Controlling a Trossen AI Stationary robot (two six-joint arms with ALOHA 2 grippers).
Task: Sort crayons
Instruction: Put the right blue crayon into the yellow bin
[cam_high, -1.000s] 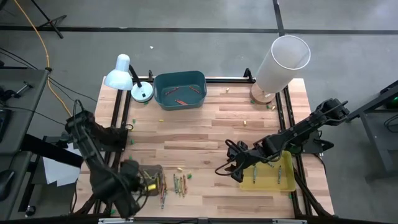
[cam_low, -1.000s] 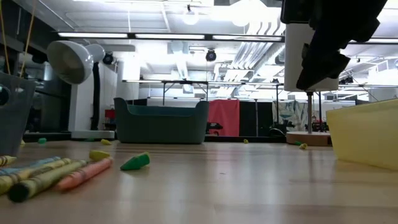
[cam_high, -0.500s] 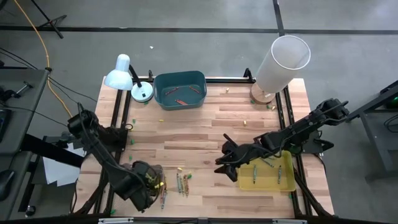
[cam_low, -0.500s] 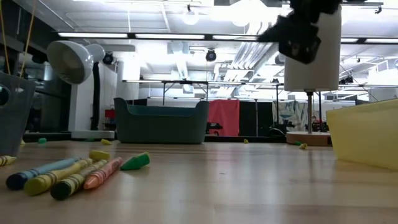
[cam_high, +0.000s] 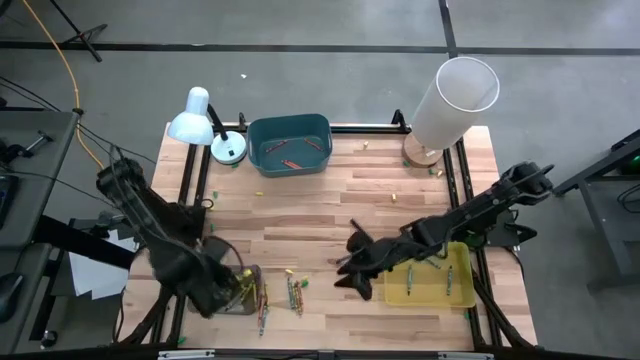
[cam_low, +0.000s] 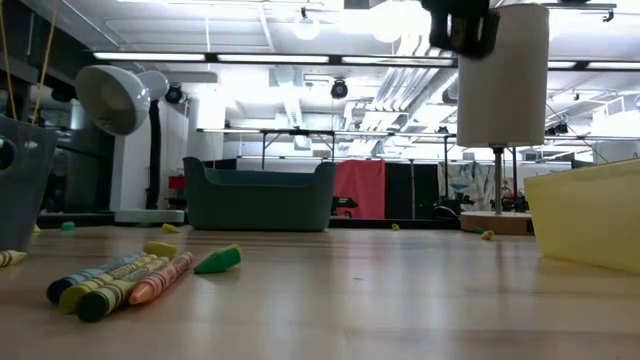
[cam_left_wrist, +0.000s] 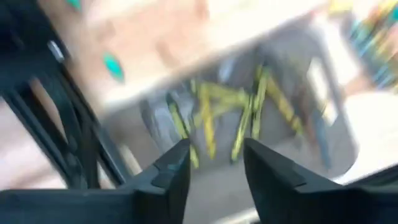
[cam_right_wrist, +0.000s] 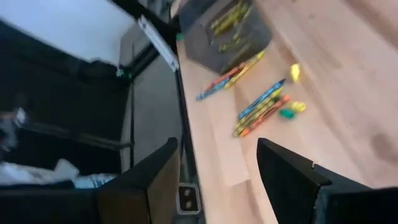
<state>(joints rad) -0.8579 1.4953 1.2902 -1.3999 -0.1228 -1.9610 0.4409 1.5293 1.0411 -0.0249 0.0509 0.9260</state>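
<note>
Butcher-block planks fill the table we look down on. At lower left of the high view, the left tool hangs over a small grey tray holding yellow crayons; its wrist view shows the two fingers parted with nothing between them. Just right of that tray, a loose bundle of crayons lies on the wood, seen at lower left of the low view as a cluster beside a green scrap. The right tool sits at centre-right, above the table beside the yellow tray, its fingers spread wide and empty. A teal bin at upper centre holds a few crayons, with a white lamp to its left.
</note>
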